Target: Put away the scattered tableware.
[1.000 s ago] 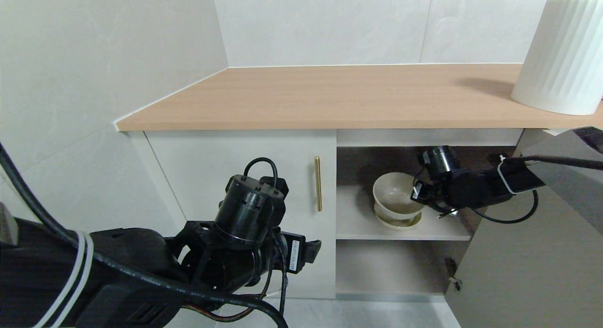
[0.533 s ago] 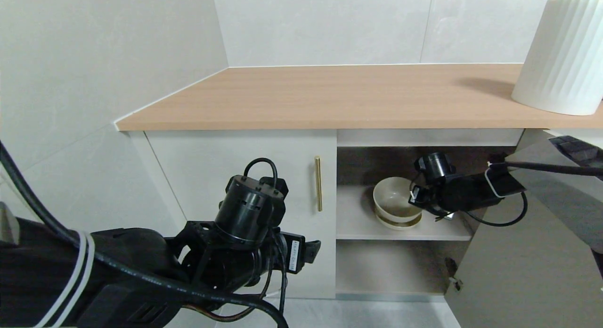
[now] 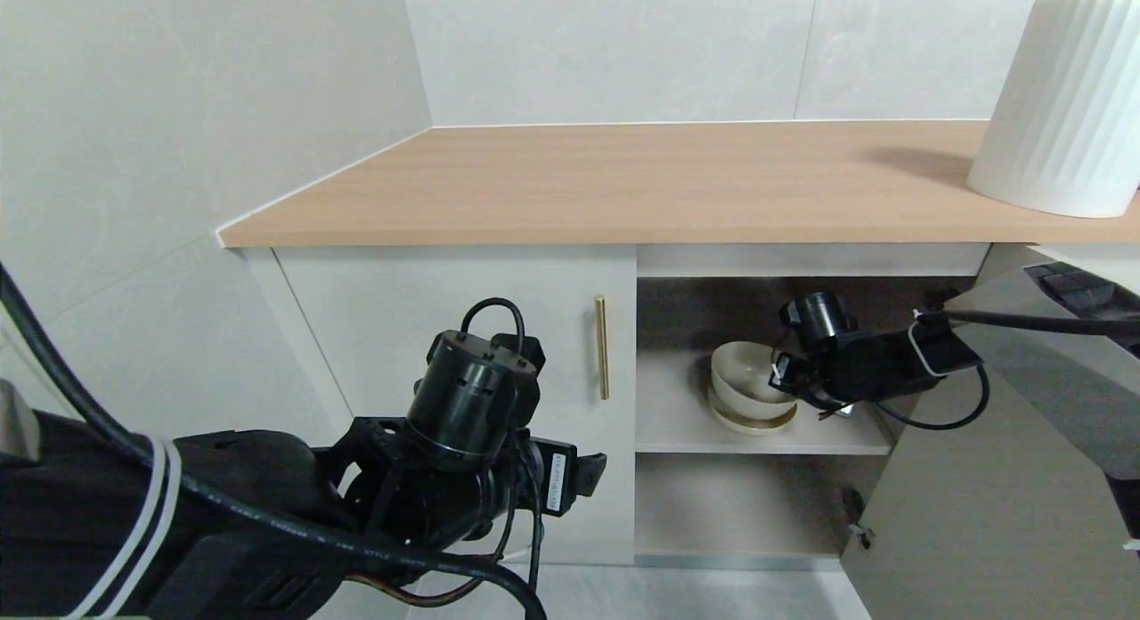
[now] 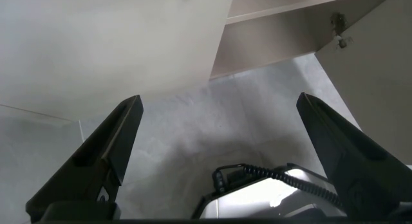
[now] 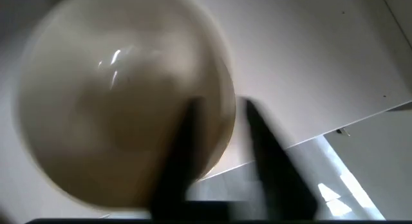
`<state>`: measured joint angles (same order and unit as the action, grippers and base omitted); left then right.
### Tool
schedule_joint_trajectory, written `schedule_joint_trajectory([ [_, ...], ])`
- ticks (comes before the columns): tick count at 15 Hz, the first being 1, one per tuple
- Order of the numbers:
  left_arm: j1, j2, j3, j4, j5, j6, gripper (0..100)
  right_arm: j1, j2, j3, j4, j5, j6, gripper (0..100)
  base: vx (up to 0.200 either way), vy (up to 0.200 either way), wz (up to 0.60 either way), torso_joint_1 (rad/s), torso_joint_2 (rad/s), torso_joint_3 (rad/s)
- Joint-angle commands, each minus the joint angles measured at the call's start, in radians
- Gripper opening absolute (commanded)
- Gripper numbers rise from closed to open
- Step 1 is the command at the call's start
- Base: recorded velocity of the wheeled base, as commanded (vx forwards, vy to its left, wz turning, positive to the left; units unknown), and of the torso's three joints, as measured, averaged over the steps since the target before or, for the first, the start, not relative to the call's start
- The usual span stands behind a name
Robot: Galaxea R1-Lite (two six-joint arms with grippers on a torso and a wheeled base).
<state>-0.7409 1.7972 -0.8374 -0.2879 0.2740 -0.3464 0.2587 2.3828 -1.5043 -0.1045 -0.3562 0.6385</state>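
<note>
Right arm (image 3: 1051, 335) level into open cupboard (image 3: 802, 259), right pincer (image 3: 785, 372) releasing tilted bowl (image 3: 744, 375) on lower dish (image 3: 753, 422) on shelf (image 3: 668, 424), left arm (image 3: 223, 495) low, left pincer (image 4: 219, 98) spread wide above floor (image 4: 193, 147).

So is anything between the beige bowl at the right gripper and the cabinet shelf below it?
Only a second beige dish on the white shelf, directly under the round beige bowl at the right gripper.

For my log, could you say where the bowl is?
Head view, right side: the bowl sits on another dish on the open cupboard's shelf, beside the right gripper.
</note>
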Motion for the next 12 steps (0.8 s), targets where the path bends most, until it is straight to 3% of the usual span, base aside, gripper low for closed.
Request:
schedule_joint_trajectory([
  [1, 0.001, 0.002, 0.000, -0.001, 0.001, 0.000, 100, 0.004, -0.002, 0.001, 0.000, 0.002, 0.000, 100, 0.000, 0.000, 0.00, 0.000, 0.00, 0.000],
  [5, 0.008, 0.001, 0.001, 0.001, 0.001, 0.000, 100, 0.036, -0.083, 0.075, 0.006, 0.006, 0.001, 100, 0.000, 0.000, 0.00, 0.000, 0.00, 0.000],
  [7, 0.018, -0.013, 0.006, 0.001, 0.002, -0.002, 100, 0.066, -0.201, 0.190, 0.006, 0.054, -0.002, 100, 0.000, 0.000, 0.00, 0.000, 0.00, 0.000],
  [9, 0.031, -0.059, 0.023, 0.004, 0.002, -0.026, 100, 0.103, -0.364, 0.337, 0.008, 0.111, -0.010, 100, 0.000, 0.000, 0.00, 0.000, 0.00, 0.000],
  [12, 0.057, -0.157, 0.086, 0.006, 0.002, -0.031, 100, 0.162, -0.608, 0.549, 0.011, 0.132, -0.095, 100, 0.000, 0.000, 0.00, 0.000, 0.00, 0.000],
])
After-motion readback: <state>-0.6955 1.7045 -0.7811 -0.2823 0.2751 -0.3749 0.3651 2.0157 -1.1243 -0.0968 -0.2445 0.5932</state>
